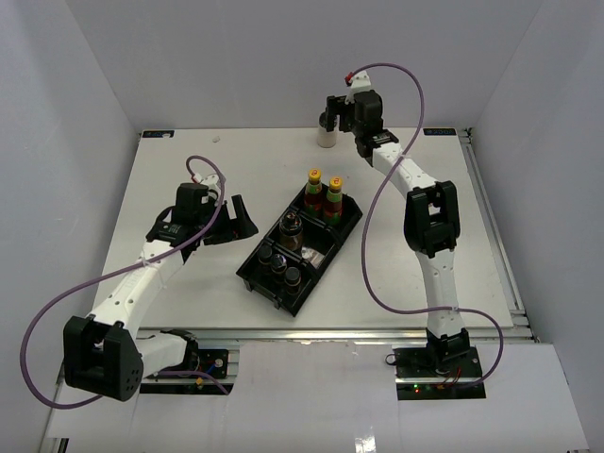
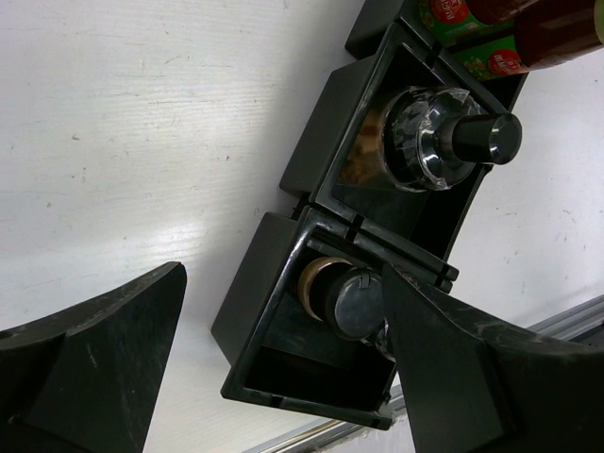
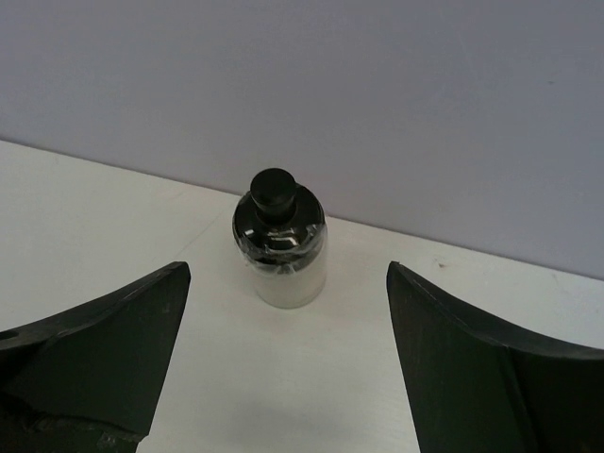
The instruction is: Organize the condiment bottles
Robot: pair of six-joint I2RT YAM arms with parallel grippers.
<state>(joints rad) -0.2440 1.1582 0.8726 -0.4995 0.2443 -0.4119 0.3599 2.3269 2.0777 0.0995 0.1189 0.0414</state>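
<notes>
- The left pincer hangs over the table just left of the black divided tray. Its jaws stand wide and hold nothing. From above, its fingers merge into one dark shape, so the gap shows clearly only in the left wrist view.
- In the tray's near end compartment, the top view shows about three dark-lidded jars packed close. Their lids blur together, so the count is unsure.
- The left wrist view shows only one brown jar with a black lid there. It is partly covered by the pincer's finger, and the rest of that compartment is in shadow.
- The middle compartment holds a knob-topped jar with a clear faceted shoulder. Its contents are hard to make out.
- In the far end compartment, two red-sauce bottles stand upright side by side, with green necks and yellow caps. The left wrist view cuts them off at the top edge, and their labels cannot be read.
- The cream bottle stands upright on the table near the back wall, well apart from the tray.
- The right pincer is at that bottle with its jaws wide. The right wrist view shows bare table between each finger and the bottle, so the pincer grips nothing. From above, the pincer covers the bottle's black top.
</notes>
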